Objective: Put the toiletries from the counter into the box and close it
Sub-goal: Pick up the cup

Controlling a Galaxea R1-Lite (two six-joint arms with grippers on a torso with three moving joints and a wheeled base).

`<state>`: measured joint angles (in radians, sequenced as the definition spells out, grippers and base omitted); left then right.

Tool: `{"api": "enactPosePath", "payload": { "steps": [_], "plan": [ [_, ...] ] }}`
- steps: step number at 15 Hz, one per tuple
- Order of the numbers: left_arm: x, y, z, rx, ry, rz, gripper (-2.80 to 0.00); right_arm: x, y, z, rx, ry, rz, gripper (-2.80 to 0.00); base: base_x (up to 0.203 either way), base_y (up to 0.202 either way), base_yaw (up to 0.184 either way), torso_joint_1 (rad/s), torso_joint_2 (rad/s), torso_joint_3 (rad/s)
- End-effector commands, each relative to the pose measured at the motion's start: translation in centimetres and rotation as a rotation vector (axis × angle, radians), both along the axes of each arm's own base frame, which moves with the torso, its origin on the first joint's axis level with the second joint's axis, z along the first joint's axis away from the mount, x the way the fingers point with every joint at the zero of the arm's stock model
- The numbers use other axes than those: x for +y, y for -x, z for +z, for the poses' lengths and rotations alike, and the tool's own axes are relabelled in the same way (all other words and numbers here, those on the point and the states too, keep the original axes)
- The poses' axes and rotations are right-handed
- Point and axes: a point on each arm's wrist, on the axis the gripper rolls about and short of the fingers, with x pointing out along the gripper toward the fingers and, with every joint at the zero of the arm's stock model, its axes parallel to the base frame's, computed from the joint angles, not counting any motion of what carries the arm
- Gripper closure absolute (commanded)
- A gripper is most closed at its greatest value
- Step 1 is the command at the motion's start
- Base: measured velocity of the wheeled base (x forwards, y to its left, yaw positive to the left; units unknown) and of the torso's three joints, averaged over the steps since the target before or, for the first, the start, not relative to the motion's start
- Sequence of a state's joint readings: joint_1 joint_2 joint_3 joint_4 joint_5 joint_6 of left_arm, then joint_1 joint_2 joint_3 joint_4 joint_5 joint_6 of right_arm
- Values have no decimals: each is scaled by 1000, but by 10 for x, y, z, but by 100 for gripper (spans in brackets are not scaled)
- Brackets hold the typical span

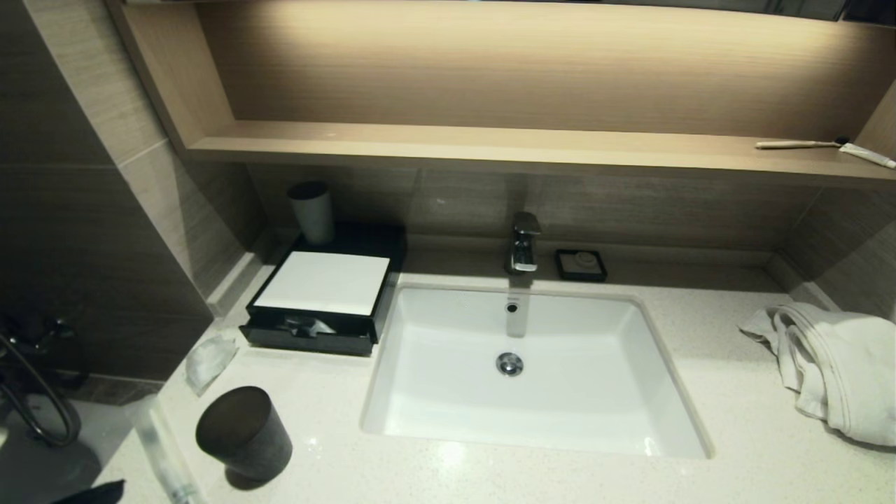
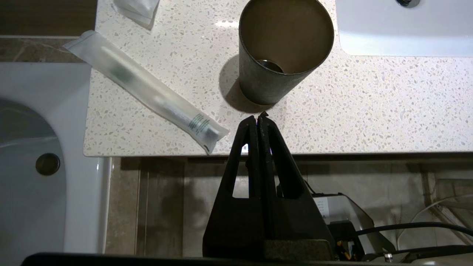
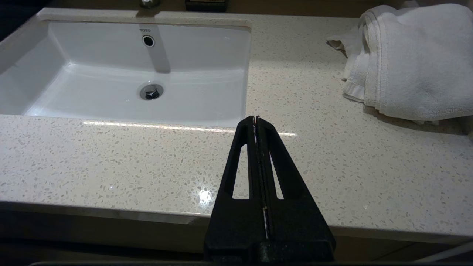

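A black box (image 1: 318,329) with a white top stands on the counter left of the sink; its front drawer is pulled out and holds a wrapped item. A long clear toothbrush packet (image 1: 164,455) lies at the counter's front left corner and also shows in the left wrist view (image 2: 147,90). A small clear packet (image 1: 208,358) lies in front of the box; its edge shows in the left wrist view (image 2: 136,9). My left gripper (image 2: 257,117) is shut and empty, over the counter's front edge just before a dark cup. My right gripper (image 3: 255,118) is shut and empty, over the counter right of the sink.
The dark cup (image 1: 243,432) stands beside the long packet. A second cup (image 1: 313,210) stands on the back part of the box. The white sink (image 1: 420,392), faucet (image 1: 523,245) and soap dish (image 1: 581,264) fill the middle. A white towel (image 1: 826,364) lies at the right. A toothbrush (image 1: 798,144) lies on the shelf.
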<state>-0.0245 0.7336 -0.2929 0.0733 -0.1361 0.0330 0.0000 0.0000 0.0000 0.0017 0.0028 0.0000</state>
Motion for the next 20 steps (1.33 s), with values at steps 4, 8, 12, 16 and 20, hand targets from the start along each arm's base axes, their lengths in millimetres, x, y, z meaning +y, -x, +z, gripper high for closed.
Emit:
{"api": "enactPosePath", "payload": {
  "steps": [4,8,12,16,20],
  "plan": [
    [-1,0,-11,56,-2,-27,-280,0,0,0,0,0,0,0,0,0,0,0,0,0],
    [-2,15,-27,56,32,-90,-280,0,0,0,0,0,0,0,0,0,0,0,0,0],
    [-4,15,-40,137,51,-142,-280,0,0,0,0,0,0,0,0,0,0,0,0,0],
    [-10,-8,-35,222,43,-208,-280,0,0,0,0,0,0,0,0,0,0,0,0,0],
    [-15,-43,-33,295,14,-216,-280,0,0,0,0,0,0,0,0,0,0,0,0,0]
  ]
}}
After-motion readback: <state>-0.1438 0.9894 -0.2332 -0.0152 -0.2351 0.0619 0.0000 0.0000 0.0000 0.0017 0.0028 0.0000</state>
